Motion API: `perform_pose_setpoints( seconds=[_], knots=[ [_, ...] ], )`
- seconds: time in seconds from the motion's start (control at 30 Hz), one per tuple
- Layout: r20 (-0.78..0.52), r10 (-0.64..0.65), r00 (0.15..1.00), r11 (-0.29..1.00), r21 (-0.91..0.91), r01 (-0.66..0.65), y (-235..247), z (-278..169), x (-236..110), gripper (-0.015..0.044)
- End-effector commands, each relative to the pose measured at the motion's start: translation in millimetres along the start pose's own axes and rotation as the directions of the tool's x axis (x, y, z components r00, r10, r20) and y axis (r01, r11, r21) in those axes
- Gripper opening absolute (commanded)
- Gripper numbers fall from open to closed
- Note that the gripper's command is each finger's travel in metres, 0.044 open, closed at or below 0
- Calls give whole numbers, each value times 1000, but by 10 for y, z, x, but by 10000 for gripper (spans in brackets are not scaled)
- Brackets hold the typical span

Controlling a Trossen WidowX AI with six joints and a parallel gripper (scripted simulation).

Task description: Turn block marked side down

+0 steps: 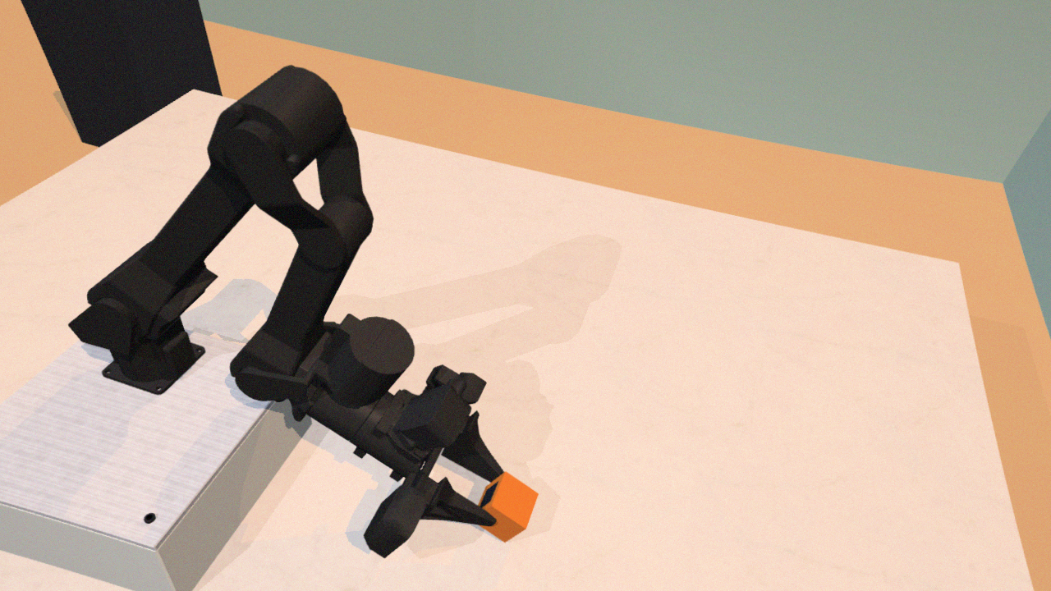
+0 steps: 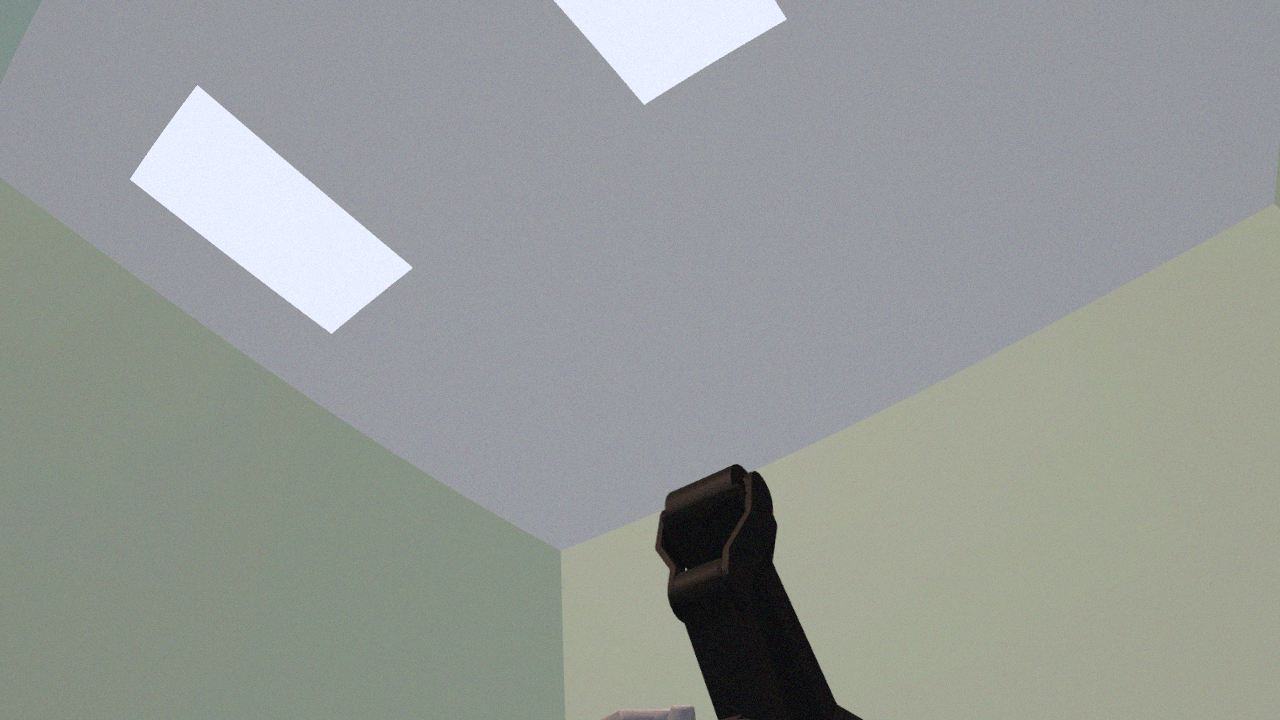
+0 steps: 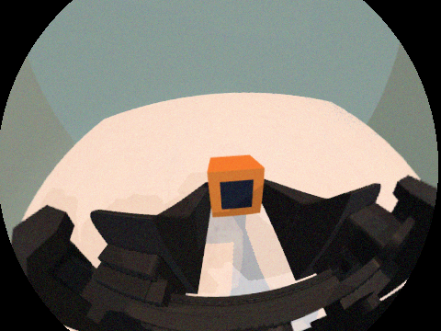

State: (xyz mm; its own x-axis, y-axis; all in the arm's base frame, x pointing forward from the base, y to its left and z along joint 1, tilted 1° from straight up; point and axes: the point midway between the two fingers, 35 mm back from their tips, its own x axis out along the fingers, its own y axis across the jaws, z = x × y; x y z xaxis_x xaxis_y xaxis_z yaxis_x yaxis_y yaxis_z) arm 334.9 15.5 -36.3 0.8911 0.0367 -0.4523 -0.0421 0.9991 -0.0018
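Observation:
The orange block (image 1: 511, 506) (image 3: 235, 169) is clamped between my fingertips at the table top, near the front edge. Its marked side, a dark blue square (image 3: 237, 195), faces sideways, back toward the wrist camera; in the top view only a dark sliver of it shows on the face toward the gripper. My gripper (image 1: 490, 491) (image 3: 237, 198) lies nearly level, low over the table (image 1: 735, 382), and is shut on the block from both sides. The exterior view shows only part of the arm (image 2: 725, 573) against the wall.
The arm's base stands on a grey pedestal (image 1: 88, 455) at the left. A dark panel (image 1: 125, 58) stands behind the table's far left corner. Orange floor (image 1: 661, 154) borders the table at the back and right.

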Motion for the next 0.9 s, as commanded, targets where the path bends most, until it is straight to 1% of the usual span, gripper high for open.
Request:
perform_pose_setpoints(
  seconds=[0.0, 0.07, 0.63, 0.87],
  knots=[
    [0, -1, 1000, 1000, -2, 1, 0, -7, -16, 0],
    [0, -1, 1000, 1000, -2, 1, 0, -7, -16, 0],
    [0, -1, 1000, 1000, -2, 1, 0, -7, -16, 440],
    [0, -1, 1000, 1000, -2, 1, 0, -7, -16, 440]
  ],
)
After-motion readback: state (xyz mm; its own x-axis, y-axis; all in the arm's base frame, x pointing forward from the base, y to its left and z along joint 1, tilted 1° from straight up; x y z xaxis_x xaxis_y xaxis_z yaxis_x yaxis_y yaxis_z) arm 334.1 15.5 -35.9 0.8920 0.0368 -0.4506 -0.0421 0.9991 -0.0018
